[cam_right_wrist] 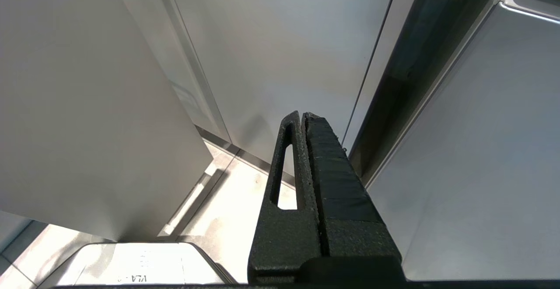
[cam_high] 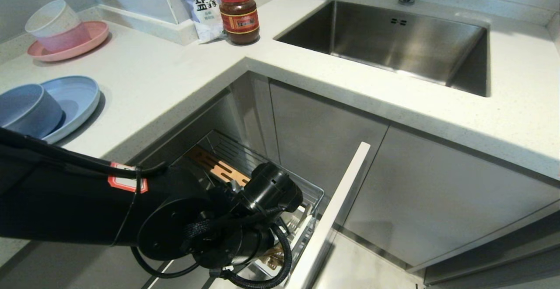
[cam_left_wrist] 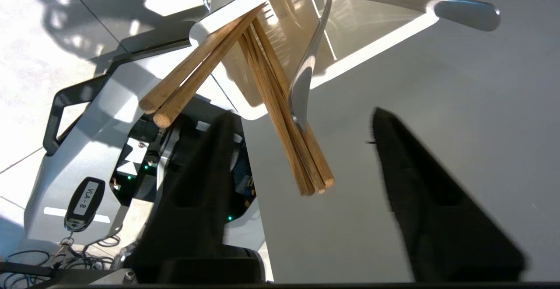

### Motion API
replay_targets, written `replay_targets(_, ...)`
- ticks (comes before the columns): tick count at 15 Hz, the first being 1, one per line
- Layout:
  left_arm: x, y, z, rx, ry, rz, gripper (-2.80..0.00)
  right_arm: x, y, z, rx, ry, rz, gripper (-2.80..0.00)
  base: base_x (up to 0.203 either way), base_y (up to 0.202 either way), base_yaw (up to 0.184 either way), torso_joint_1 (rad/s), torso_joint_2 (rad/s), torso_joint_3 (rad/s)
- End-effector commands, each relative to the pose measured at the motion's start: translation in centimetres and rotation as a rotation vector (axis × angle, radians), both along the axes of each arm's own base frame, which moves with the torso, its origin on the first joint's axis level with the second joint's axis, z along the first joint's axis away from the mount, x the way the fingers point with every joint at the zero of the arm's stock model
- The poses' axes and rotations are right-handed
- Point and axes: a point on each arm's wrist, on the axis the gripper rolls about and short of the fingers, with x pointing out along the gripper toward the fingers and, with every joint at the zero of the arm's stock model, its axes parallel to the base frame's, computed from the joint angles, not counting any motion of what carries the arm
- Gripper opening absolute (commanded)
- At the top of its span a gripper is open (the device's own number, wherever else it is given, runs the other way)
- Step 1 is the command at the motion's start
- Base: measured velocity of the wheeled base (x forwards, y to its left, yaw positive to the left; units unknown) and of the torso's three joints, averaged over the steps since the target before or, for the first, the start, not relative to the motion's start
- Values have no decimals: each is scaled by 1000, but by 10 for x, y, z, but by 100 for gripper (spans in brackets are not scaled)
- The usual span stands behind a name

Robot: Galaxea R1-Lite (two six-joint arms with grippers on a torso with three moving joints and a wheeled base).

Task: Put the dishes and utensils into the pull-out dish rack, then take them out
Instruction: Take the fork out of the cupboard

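black and bulky, the left arm (cam_high: 131, 210) fills the lower left of the head view, reaching down over the pull-out dish rack (cam_high: 271, 170). its left gripper (cam_left_wrist: 302, 122) has its two fingers (cam_left_wrist: 210, 166) spread wide apart, holding nothing; the butt ends of the chopsticks (cam_left_wrist: 284, 127) hang in the gap between them, touching neither.

the rack is drawn out from under the counter, its flat grey front panel (cam_high: 337, 210) running as a pale edge on the sink side, with bare floor beyond it. a slotted wooden strip (cam_high: 218, 166) lies along the wire basket.

the white cutlery caddy (cam_left_wrist: 376, 35) holds two pairs of wooden chopsticks and two silver pieces. one pair leans out over the caddy's corner; the other pair (cam_left_wrist: 192, 79) leans over the neighbouring rim. their long axes run from inside the caddy outward toward the wrist camera. a silver handle (cam_left_wrist: 306, 74) rests beside the first pair, and a second handle (cam_left_wrist: 463, 11) lies across the far rim.

on the counter, the light-blue bowl (cam_high: 26, 109) sits on the light-blue plate (cam_high: 76, 96), well apart from the rack. a pink plate (cam_high: 83, 39) with stacked bowls stands further back.

the right gripper (cam_right_wrist: 304, 116) hangs by the cabinet fronts, fingers pressed together.
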Motion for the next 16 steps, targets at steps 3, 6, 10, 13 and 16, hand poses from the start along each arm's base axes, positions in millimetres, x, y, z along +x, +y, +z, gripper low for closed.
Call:
replay_targets(3, 8, -7, -11, -19, -9, 11, 0, 0, 0, 0, 0, -3, -1, -280, 0, 0, 0, 0, 0, 0)
replay_targets(6, 16, -11, -19, -28, -14, 20, 0, 0, 0, 0, 0, -3, 1, -280, 0, 0, 0, 0, 0, 0)
replay_targets(10, 21, -15, -29, -22, -9, 24, 0, 0, 0, 0, 0, -3, 0, -280, 0, 0, 0, 0, 0, 0)
replay_targets(13, 24, -19, -35, -24, -10, 24, 0, 0, 0, 0, 0, -3, -1, -280, 0, 0, 0, 0, 0, 0)
replay_targets(16, 25, -20, -35, -39, -3, 16, 0, 0, 0, 0, 0, -3, 1, -280, 0, 0, 0, 0, 0, 0)
